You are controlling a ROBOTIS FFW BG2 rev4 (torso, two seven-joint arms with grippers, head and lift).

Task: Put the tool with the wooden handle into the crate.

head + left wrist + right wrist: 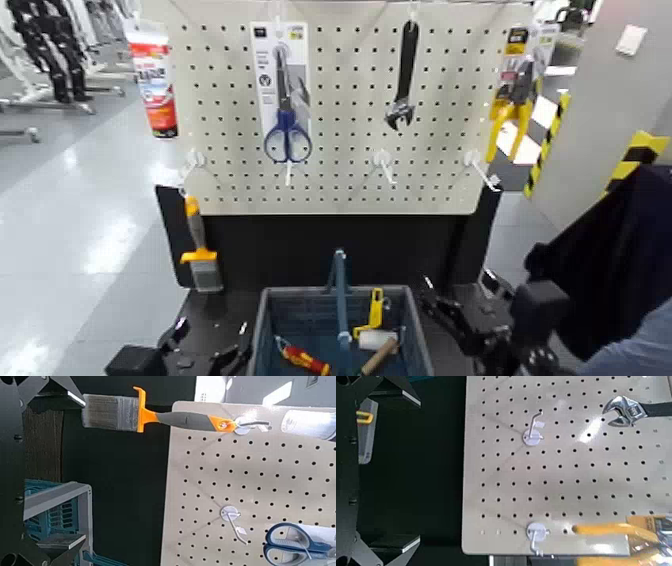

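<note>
The tool with the wooden handle [378, 357] lies inside the crate [268, 330], its tan handle leaning near the right front corner; its head is hidden. The grey-blue crate has a blue upright middle handle [340, 290] and sits low in the middle of the head view. My right gripper [445, 312] hangs just right of the crate, open, with nothing between its fingers. My left gripper [215, 350] rests low at the crate's left side, also open and empty. The crate's slotted wall [55, 514] shows in the left wrist view.
A yellow-handled roller [374, 318] and a red screwdriver [303, 358] also lie in the crate. On the pegboard [340, 150] hang an orange-handled brush [198, 250], blue scissors [287, 125], a black wrench [403, 80] and yellow pliers [512, 105]. A dark-sleeved person [620, 260] stands at the right.
</note>
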